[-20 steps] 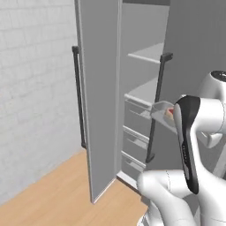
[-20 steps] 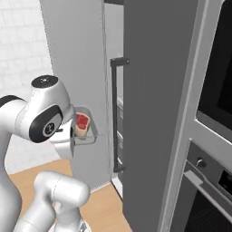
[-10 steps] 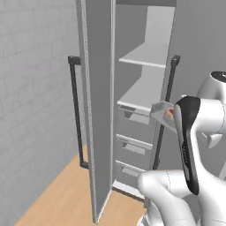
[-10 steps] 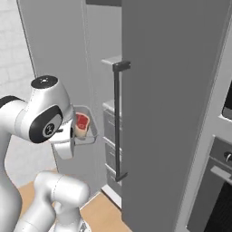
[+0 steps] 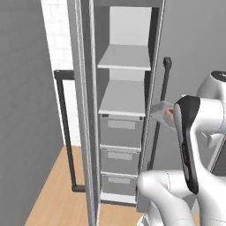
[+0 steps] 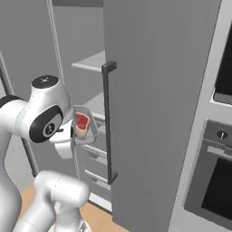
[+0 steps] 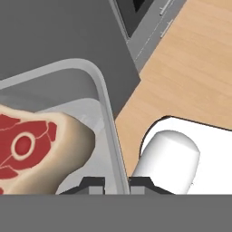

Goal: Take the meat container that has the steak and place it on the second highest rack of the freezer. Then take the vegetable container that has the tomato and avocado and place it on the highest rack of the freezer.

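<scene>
I see the steak (image 7: 31,145) red on top, marbled with thin pale lines and a small tan ring, its edge pale tan. The container (image 7: 106,113) around it is translucent grey. The freezer (image 5: 126,110) is grey, with pale grey shelves (image 5: 126,57), grey drawers (image 5: 120,130) and a dark bar handle (image 6: 108,122). The floor (image 7: 190,68) is light wood. The wall (image 5: 55,35) shows white brick. The oven (image 6: 219,163) has black windows in a grey frame.

Both bare shelves (image 5: 126,56) reachable between open door (image 5: 84,110) and closed door (image 6: 149,108).
</scene>
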